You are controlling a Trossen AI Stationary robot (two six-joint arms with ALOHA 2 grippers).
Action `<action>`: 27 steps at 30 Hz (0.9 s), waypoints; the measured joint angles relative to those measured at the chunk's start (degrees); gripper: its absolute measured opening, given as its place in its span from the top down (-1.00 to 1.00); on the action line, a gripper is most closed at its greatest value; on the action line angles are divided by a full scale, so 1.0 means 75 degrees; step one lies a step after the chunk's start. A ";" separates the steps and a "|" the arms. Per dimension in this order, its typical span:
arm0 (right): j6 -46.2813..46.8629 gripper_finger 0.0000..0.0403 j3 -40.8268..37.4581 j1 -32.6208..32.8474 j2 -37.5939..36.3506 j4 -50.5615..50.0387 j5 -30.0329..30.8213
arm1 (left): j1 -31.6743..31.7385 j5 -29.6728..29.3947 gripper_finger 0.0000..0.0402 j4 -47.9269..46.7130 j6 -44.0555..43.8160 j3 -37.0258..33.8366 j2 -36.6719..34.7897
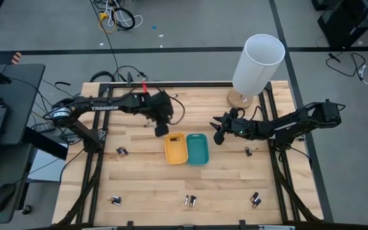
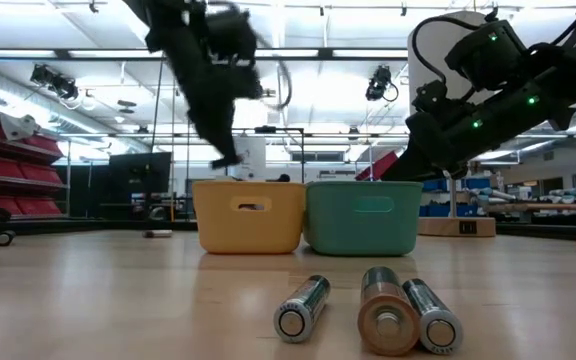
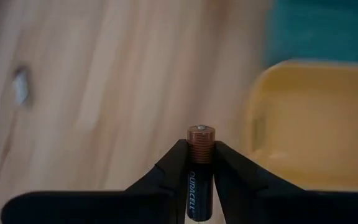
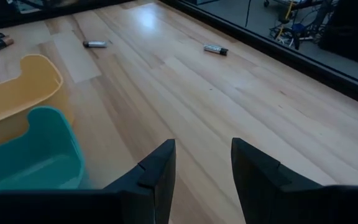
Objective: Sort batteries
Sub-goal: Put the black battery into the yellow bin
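- Copper-topped battery [image 3: 201, 163] clamped upright between the left gripper [image 1: 161, 130] fingers, raised off the table, just short of the yellow tray [image 1: 175, 148].
- Yellow tray touching a teal tray [image 1: 197, 149] at the middle of the wooden table [image 1: 145, 179]; a battery lies inside the yellow one, the teal one looks empty.
- More batteries scattered: three lying near the front edge [image 2: 383, 312], a pair left of the trays [image 1: 121, 151], others at the front corners [image 1: 115, 200] [image 1: 255, 200], one near the right arm [image 1: 248, 151].
- Right gripper [image 1: 219, 130] hovering beside the teal tray, fingers apart and empty.
- Tall white cylinder [image 1: 257, 66] standing at the far edge.
- Step in hand, by judgement: carrying one cell to a tray.
- Next move likely calling for centring over the yellow tray, then releasing.
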 joint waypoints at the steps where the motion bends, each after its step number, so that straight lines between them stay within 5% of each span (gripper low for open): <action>1: 0.0000 0.29 0.0000 -0.0011 0.0000 0.0000 0.0000 | -0.0169 0.0022 0.62 0.0121 -0.0009 0.0036 0.0000; 11: -0.0003 0.29 0.0000 -0.0016 0.0000 -0.0003 0.0000 | -0.1277 0.0516 0.62 0.1092 -0.0437 0.0060 0.0381; 27: 0.0000 0.29 0.0001 -0.0016 0.0000 -0.0003 0.0000 | -0.1430 0.0511 0.49 0.1224 -0.0428 0.0054 0.1286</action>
